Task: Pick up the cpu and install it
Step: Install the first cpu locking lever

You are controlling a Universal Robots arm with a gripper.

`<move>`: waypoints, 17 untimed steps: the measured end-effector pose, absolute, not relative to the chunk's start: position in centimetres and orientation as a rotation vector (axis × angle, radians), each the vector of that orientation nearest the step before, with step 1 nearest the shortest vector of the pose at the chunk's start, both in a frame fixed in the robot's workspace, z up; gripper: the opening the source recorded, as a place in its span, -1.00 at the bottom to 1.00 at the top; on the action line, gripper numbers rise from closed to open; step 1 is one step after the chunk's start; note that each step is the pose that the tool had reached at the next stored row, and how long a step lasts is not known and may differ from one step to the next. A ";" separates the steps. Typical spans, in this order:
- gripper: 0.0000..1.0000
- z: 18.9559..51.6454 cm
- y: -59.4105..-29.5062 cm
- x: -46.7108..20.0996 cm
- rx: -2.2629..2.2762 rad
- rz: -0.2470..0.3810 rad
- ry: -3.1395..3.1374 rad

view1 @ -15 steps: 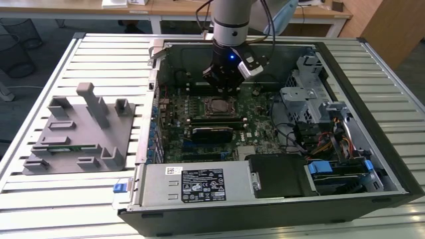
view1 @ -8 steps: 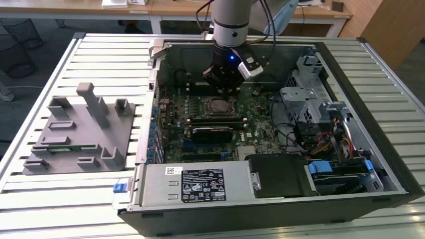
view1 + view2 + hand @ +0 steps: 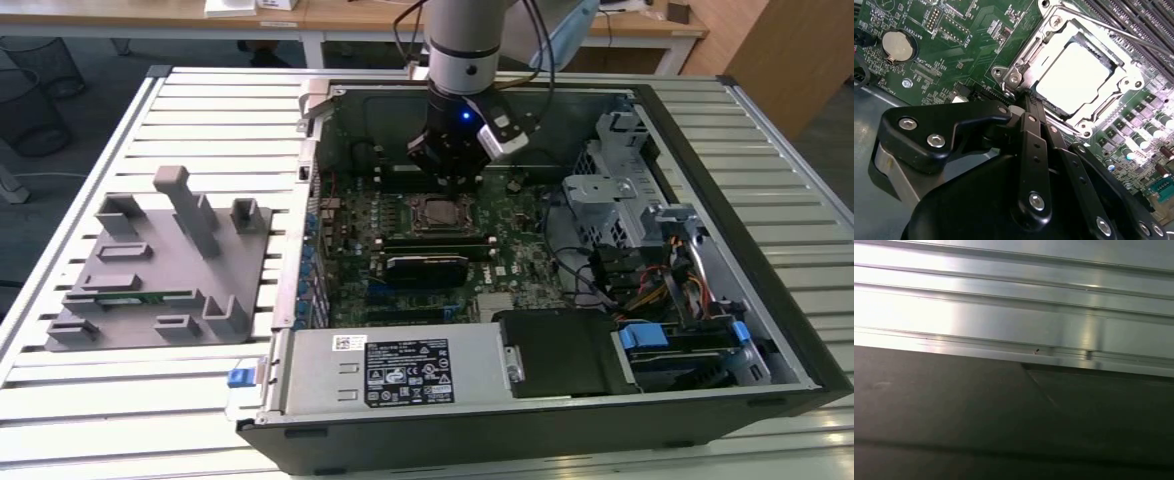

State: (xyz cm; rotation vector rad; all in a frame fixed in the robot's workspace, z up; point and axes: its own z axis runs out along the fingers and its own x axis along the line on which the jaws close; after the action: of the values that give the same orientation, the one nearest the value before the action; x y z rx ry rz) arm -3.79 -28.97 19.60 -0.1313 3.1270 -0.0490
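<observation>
Pincer [image 3: 1026, 100] above cpu [image 3: 1074, 80] in motherboard [image 3: 521, 260] on slatted table [image 3: 200, 110].

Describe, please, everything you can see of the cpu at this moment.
The cpu is a flat square chip with a pale, silvery metal top, glaring bright in the second wrist view. It lies level inside the metal socket frame on the green motherboard. The gripper is just beside the frame, not touching the chip. In the exterior view it sits under the arm.

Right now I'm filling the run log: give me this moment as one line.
gripper: above the socket, holding nothing seen | cpu: seated in motherboard socket | socket frame: open | computer case: open
</observation>
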 end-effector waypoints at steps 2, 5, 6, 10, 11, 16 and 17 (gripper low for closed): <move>-0.79 19.6 -29.0 -3.8 -0.131 -0.040 3.127; -0.79 19.6 -29.0 -3.8 -0.131 -0.027 3.127; -0.79 19.6 -29.0 -3.8 -0.131 -0.022 3.127; -0.79 19.6 -29.0 -3.8 -0.131 -0.002 3.126; -0.79 19.6 -29.0 -3.8 -0.131 0.003 3.126; -0.79 19.7 -28.9 -3.8 -0.130 0.020 3.125; -0.79 19.9 -29.0 -3.8 -0.131 0.019 3.125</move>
State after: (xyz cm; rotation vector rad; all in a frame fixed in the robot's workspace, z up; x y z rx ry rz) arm -3.79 -28.96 19.88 -0.1305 3.1251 0.0193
